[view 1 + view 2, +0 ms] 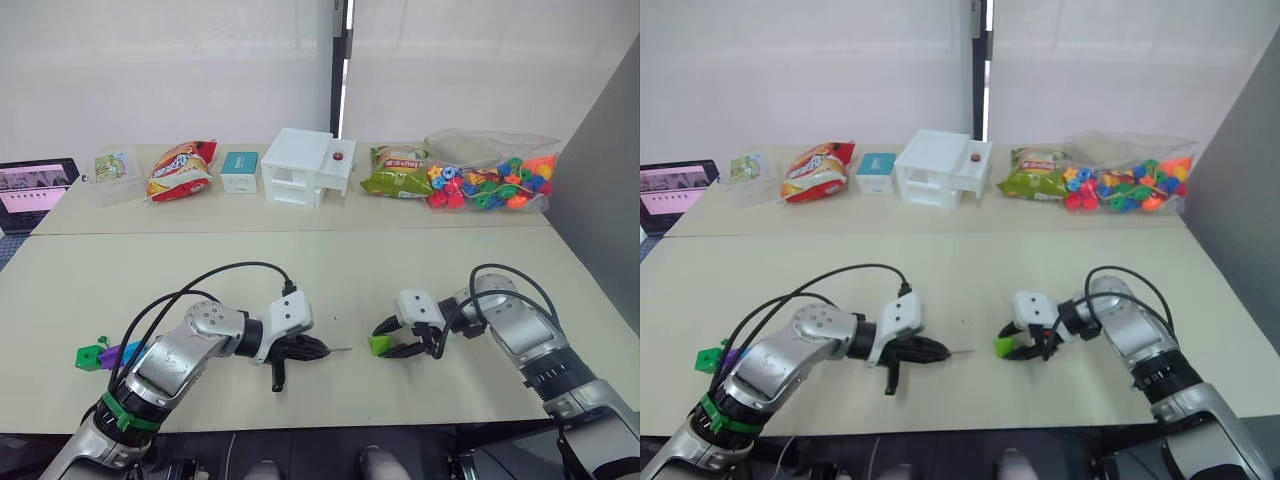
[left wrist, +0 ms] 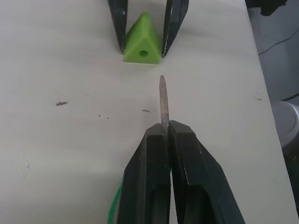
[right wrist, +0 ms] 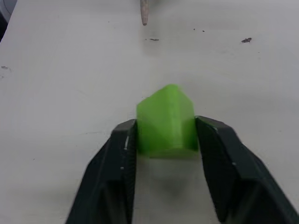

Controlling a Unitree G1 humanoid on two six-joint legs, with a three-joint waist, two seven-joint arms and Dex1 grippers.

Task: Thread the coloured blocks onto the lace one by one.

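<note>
Far lower left of the head view: the blocks already on the lace (image 1: 108, 353), a green and a purple one showing, sit bunched on the table (image 1: 400, 270) beside my left forearm, out of the working zone so the free end has slack. Lower centre-left: my left gripper (image 1: 312, 349) is clenched on the lace tip (image 2: 163, 100), fingers pressed flat together with only the stiff greyish point sticking out past them; a short exposed length should flex less and aim more truly. In the left wrist view that point sits at mid-frame, aimed up-frame at the hole in the light green block (image 2: 140, 41), with a clear gap between tip and hole and the tip slightly right of the hole's centre. Lower centre-right of the head view: my right gripper (image 1: 392, 345) grasps the light green block by two opposite faces, low over the table, bored face turned toward the left gripper so the hole stays unobstructed. The right wrist view shows the block (image 3: 166, 122) seated squarely between both fingers. Judgement: alignment step, insertion not yet made; needs a small lateral correction before closing the gap. Risk: tip glancing off the block face.
</note>
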